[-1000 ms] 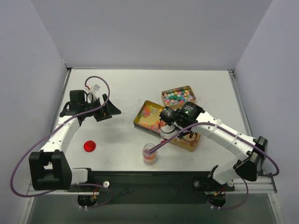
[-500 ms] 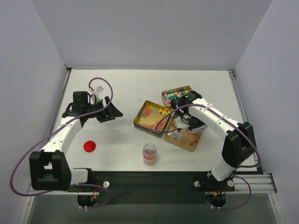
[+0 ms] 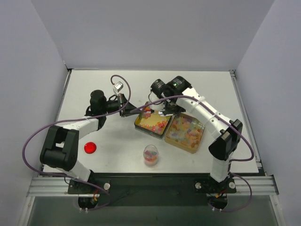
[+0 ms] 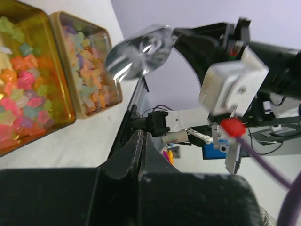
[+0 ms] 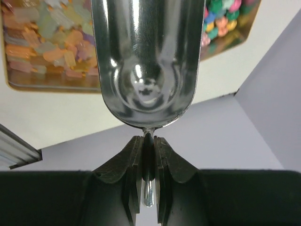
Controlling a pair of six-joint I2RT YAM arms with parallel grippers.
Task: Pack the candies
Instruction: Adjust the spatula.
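Observation:
The candies fill two open gold tins, one (image 3: 153, 121) on the left and one (image 3: 186, 133) on the right; both show in the left wrist view as star-shaped candies (image 4: 26, 89) on the left and longish ones on the right. A small clear jar (image 3: 150, 155) near the front holds some candies. My right gripper (image 5: 148, 143) is shut on the handle of an empty metal scoop (image 5: 146, 61), held above the tins; in the top view this right gripper (image 3: 165, 104) hangs over the tins' far side. My left gripper (image 3: 137, 111) is well above the left tin's rim, its jaws (image 4: 142, 137) shut on nothing.
A red round lid (image 3: 90, 147) lies on the table at the front left. A third tin of pastel ball candies (image 5: 225, 19) sits under the right arm. Purple cables loop off both arms. Grey walls close in three sides.
My left arm swung right to the left tin and its gripper closed. My right arm carried the scoop over the tins toward their far side.

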